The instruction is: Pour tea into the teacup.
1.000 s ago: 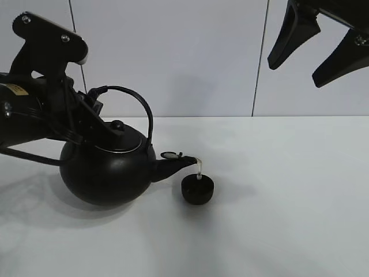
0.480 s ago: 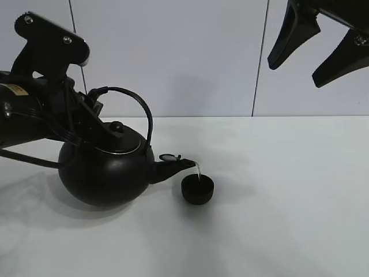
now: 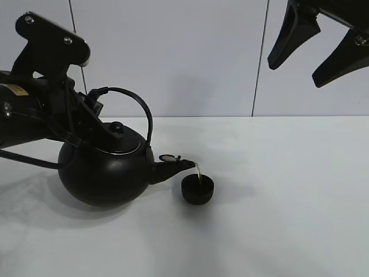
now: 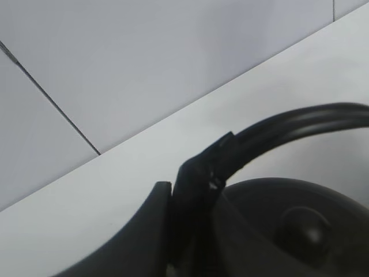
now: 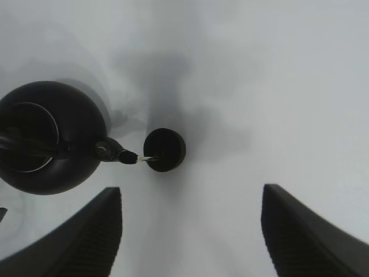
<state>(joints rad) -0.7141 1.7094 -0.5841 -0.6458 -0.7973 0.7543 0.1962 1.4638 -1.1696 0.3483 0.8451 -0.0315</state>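
White tabletop [image 3: 288, 208] bears the upright teacup [image 3: 197, 190]. The spout [image 3: 170, 169] of the kettle [image 3: 104, 176] points right and down, a thin stream of tea [image 3: 198, 171] falling into the cup. The left gripper [image 4: 196, 184] clamps the kettle's handle [image 3: 142, 109]; the right gripper [image 3: 295, 72] hangs spread, empty.

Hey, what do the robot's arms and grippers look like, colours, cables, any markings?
Both are matte black. The left arm carries a bracket with silver screws, a small yellow label and a black cable. The right gripper has two broad, tapering fingers with ribbed inner faces.
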